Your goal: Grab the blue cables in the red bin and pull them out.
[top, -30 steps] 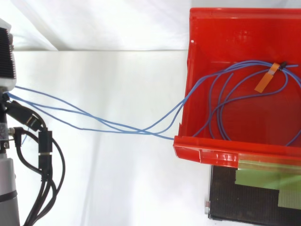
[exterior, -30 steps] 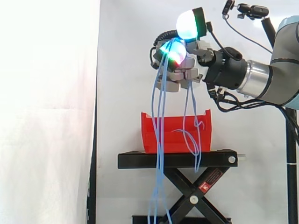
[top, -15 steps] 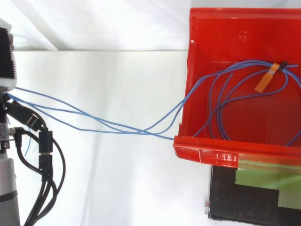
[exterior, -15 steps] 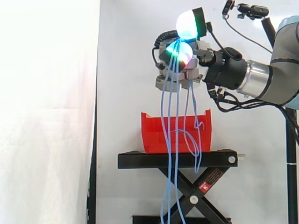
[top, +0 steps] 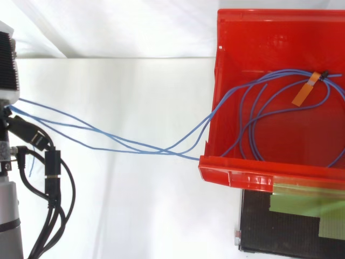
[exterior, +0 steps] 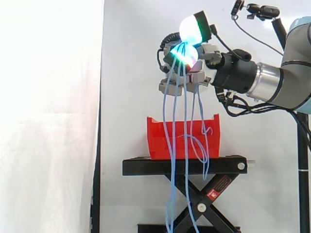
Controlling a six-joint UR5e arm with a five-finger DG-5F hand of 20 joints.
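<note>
High above the red bin point(exterior: 160, 141), my hand point(exterior: 200, 73) has its fingers curled round a bundle of blue cables point(exterior: 185, 126) just under its glowing fingertips. From there the strands hang down: some drop into the bin, and longer ones fall in front of it, past the stand. In the top view the hand point(top: 6, 59) sits at the left edge. The blue cables point(top: 135, 143) run from it to the right, over the red bin's wall point(top: 213, 108). A coil with an orange tag point(top: 303, 94) lies inside the bin.
The bin rests on a black scissor-lift stand point(exterior: 184, 166) before a white curtain. A black plate with green tape point(top: 294, 216) shows below the bin in the top view. The arm comes in from the right in the side view.
The loose hanging strands have swung right, from left of the bin's front toward its middle. The hand has stayed where it was. The coil in the bin has stayed in place.
</note>
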